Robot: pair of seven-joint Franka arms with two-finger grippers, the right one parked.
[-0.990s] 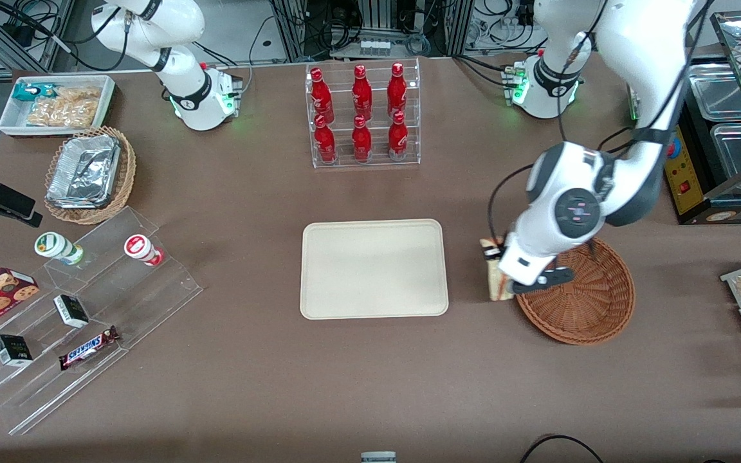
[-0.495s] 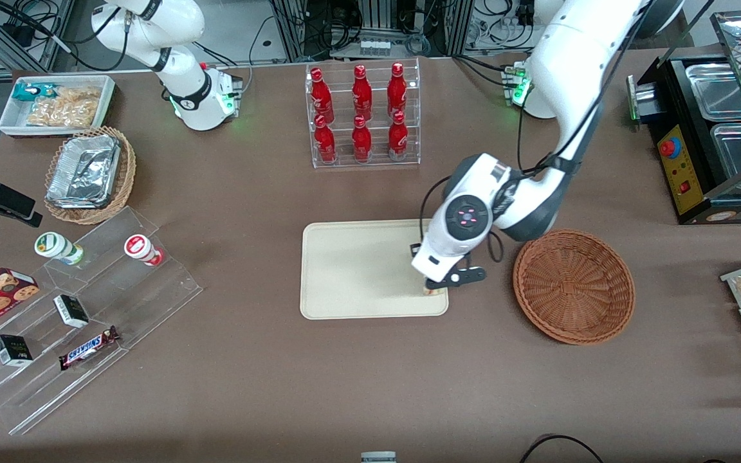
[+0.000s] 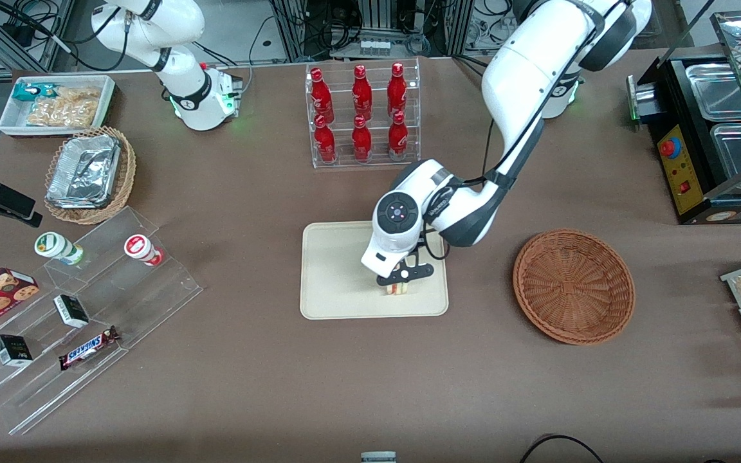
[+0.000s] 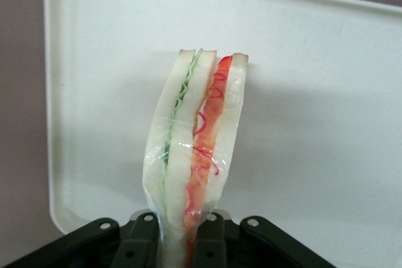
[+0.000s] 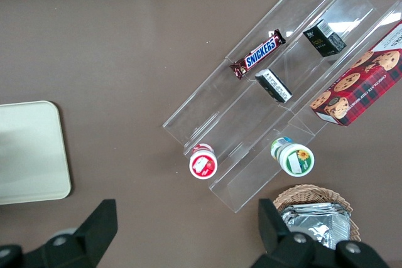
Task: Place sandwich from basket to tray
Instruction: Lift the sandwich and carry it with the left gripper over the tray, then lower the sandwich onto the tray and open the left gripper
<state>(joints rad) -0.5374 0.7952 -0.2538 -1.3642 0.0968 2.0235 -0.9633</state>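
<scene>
Since the earlier frames the left arm has carried the sandwich (image 3: 397,287) out of the basket (image 3: 574,287) and across to the tray (image 3: 338,270); half a second ago it was at the tray's edge nearest the basket, and it now sits well inside the rim, over the half of the tray toward the basket and nearer the front camera. The wrist view shows the wedge (image 4: 195,149) held edge-on, wrapped in clear film, with green filling on one side and red on the other, its base pinched in the hand (image 4: 182,233), which is clenched on it. The cream surface of the tray (image 4: 314,123) fills the background there. Whether the sandwich tip already touches the tray or hangs just above it is hard to say from either view; a shadow falls close beside it, so it is probably very near. The basket stands empty on the tabletop (image 3: 370,379), well apart from the arm. The transfer looks nearly done: what remains, I judge, is lowering if needed, letting go and lifting clear.
</scene>
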